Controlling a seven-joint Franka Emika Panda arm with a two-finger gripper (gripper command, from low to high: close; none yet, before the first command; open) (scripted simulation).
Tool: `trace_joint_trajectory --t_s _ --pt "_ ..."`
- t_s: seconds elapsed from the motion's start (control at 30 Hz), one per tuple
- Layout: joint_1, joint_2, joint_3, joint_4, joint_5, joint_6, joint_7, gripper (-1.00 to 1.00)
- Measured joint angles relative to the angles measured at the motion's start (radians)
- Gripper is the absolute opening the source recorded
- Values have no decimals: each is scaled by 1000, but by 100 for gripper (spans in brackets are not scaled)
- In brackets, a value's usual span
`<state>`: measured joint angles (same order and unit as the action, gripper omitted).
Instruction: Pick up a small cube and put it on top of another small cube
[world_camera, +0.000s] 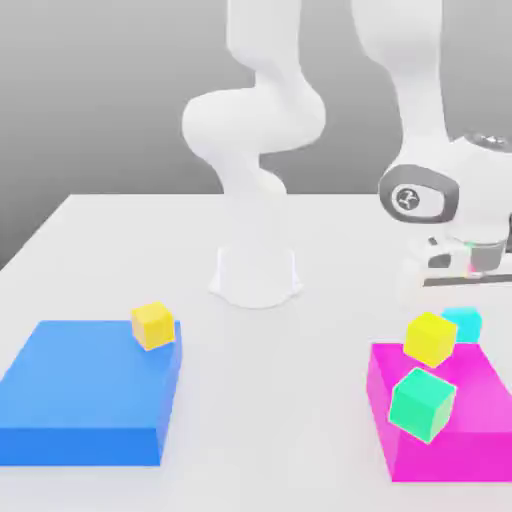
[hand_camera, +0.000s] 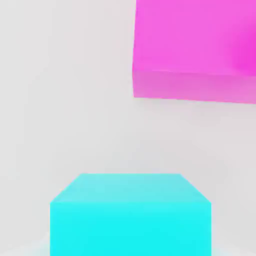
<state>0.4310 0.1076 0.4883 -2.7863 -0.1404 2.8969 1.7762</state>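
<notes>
From where I stood, the arm's gripper was down around the small cyan cube, which sat on the white worktop behind the magenta block, clear of its far edge. I could not tell whether the fingers had closed on the cube; nothing was clamped as far as I could see. In the hand view the cyan cube sat close under the camera, with a corner of the magenta block beyond it.

The step in hand looked like the grasp for the pick. To do it well, I judged the hand wanted to stay centred over the cyan cube, with the fingers closing on two opposite sides; there was open space between it and the magenta block.

A yellow cube rested on the magenta block, just beside the cyan cube, and a mint-green cube sat nearer the front. Either could serve as the base; a crooked lift risked nudging the yellow one.
</notes>
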Motion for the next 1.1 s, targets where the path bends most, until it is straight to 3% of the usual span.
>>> trace_joint_trajectory --t_s 0.17,0.43,0.77,0.93,0.97,1.1 --pt "-8 -62 19 -10 61 -56 -61 -100" --pt "-51 -118 -20 153 -47 -251 -308 -100" --pt "-305 -192 -191 364 151 -547 -239 -100" --pt "-319 -93 -195 333 130 -428 -154 -100" --pt "-318 -67 -195 324 120 -394 -146 100" --pt "-318 -67 -195 324 120 -394 -146 100"
